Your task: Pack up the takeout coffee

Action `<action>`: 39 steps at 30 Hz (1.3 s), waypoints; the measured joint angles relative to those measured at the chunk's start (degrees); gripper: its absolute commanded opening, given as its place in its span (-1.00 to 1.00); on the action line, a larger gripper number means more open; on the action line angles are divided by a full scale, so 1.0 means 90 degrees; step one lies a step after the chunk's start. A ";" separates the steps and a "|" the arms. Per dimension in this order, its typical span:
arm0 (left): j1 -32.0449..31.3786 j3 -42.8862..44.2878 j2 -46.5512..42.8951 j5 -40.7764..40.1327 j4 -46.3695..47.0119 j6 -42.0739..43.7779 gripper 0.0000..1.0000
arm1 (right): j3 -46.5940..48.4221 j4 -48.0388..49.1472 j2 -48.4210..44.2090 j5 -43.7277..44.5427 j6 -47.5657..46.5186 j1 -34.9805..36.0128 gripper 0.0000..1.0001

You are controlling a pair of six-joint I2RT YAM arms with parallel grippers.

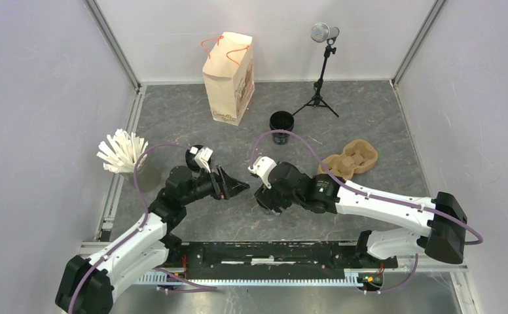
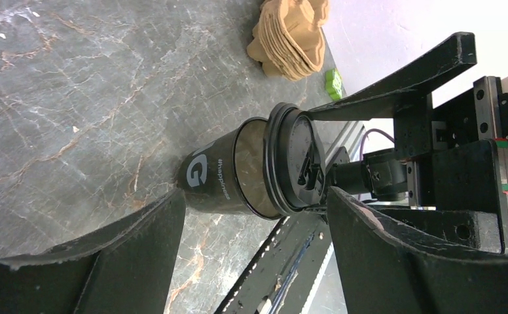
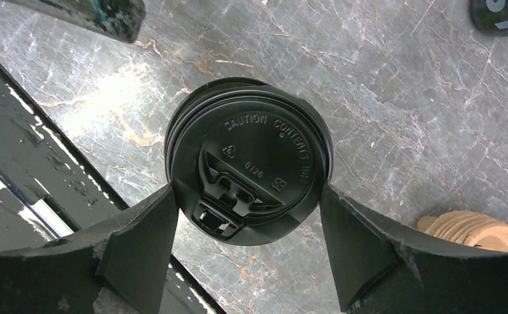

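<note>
Centrally, cup (image 3: pixel 248 154) upright, its lid gripped by right claw (image 3: pixel 246 196)

Black cup (image 3: pixel 248 170) upright on table, its lid between right jaws.

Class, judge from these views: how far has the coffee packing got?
Done: nothing packed yet; the carrier is empty. In hand: the right gripper grips a lid atop one cup, the left gripper open beside it. Left: the lidless cup near the bag, then loading everything.
</note>
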 measured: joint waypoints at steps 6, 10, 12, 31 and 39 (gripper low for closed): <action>0.0000 -0.0007 0.0325 0.0267 0.0350 -0.0061 0.56 | 0.0002 0.0087 0.0083 -0.0248 0.0000 -0.0066 0.60; 0.0000 -0.0010 0.0576 0.0318 0.0491 -0.0066 0.49 | 0.0015 0.0080 0.0126 -0.0355 -0.0012 -0.0112 0.60; 0.0000 -0.0012 0.0716 0.0321 0.0583 -0.0100 0.46 | 0.0056 0.0078 0.0165 -0.0379 -0.0017 -0.0146 0.61; -0.0090 -0.0134 0.1868 0.0593 0.1588 -0.0347 0.27 | 0.0136 0.0080 0.0461 -0.0634 -0.0029 -0.0313 0.71; -0.0287 -0.0109 0.2421 0.0600 0.1746 -0.0345 0.28 | 0.0136 0.0085 0.0505 -0.0663 -0.0051 -0.0357 0.69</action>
